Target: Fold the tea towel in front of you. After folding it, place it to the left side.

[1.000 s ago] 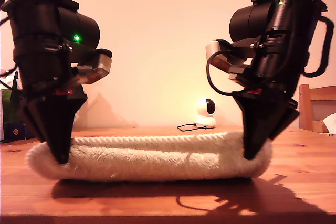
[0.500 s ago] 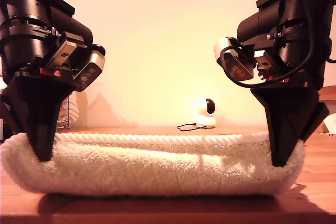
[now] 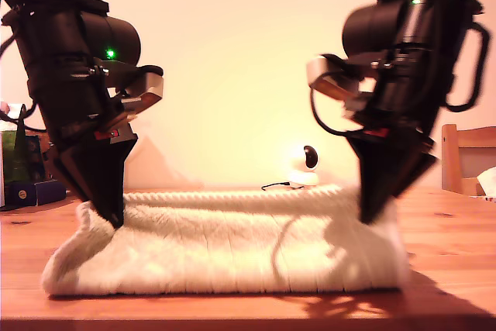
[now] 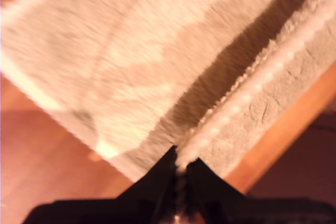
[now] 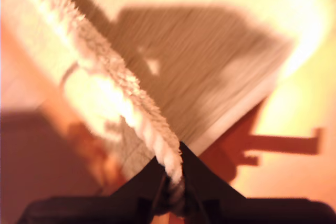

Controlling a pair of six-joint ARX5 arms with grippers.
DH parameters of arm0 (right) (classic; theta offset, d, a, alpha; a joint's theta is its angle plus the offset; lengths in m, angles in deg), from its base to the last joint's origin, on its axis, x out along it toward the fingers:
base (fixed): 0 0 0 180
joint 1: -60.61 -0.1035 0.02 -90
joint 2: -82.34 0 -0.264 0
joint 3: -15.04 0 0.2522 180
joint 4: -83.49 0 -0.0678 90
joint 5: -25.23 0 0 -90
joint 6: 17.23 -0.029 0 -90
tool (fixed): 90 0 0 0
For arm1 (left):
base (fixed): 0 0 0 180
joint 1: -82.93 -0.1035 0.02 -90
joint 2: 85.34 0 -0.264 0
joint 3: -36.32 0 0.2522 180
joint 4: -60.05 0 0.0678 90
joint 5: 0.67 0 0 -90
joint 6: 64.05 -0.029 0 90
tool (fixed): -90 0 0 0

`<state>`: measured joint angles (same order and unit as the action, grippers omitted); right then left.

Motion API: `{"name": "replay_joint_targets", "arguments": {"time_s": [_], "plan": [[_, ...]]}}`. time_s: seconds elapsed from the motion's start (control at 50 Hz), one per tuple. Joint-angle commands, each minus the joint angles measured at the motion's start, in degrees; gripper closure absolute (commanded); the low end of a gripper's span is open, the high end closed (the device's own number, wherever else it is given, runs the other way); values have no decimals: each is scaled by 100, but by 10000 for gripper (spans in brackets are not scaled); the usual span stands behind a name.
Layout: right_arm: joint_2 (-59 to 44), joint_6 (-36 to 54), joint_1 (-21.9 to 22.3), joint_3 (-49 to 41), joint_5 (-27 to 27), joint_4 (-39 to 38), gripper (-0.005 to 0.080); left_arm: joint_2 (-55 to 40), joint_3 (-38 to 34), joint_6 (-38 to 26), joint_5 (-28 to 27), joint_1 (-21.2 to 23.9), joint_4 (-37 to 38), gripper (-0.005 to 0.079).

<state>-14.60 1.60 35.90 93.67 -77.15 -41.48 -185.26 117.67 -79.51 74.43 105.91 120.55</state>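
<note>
Both tools are pinched tight on the tea towel [image 3: 232,242]'s corded hem [image 5: 152,135]: my first tool [image 4: 181,167] and my second tool [image 5: 170,182]. I'd carry them level, same pace, so the fold lands square on the table [image 3: 449,269].

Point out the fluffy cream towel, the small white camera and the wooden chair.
Cream-white fluffy terry tea towel [image 3: 232,249], exterior view, front face.
Small white round camera [image 3: 304,164], exterior view, its body.
Wooden chair [image 3: 457,156], exterior view, backrest.

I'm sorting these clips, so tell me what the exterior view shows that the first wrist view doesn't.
Only the exterior view shows both arms, the small white camera behind and a chair back at its right.
Only the first wrist view shows my first gripper shut on the corded hem, close up.
Both show the tea towel lying on the wooden table.
</note>
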Motion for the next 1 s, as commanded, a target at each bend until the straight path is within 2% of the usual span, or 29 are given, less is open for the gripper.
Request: {"name": "replay_joint_targets", "arguments": {"time_s": [0.0, 0.16, 0.48, 0.8, 0.88, 0.98], "plan": [[59, -76, 92, 90, 122, -133, 765, -57, -94, -81, 76, -125, -57, 764], [57, -79, 201, 160, 247, -546, 765, -57, 46, -289, 129, -251, -212, 764], [-66, -87, 348, 160, 321, -999, 765, -94, 70, -452, 151, -452, -1239, 764], [-595, -111, 345, 160, 339, -1303, 764, -291, 68, -568, 188, -581, -1602, 761], [-765, -157, 345, 160, 339, -1451, 746, -367, 68, -568, 188, -603, -1827, 721], [-892, -170, 348, 160, 385, -1718, 691, -448, 68, -581, 190, -640, -2094, 583]]}}
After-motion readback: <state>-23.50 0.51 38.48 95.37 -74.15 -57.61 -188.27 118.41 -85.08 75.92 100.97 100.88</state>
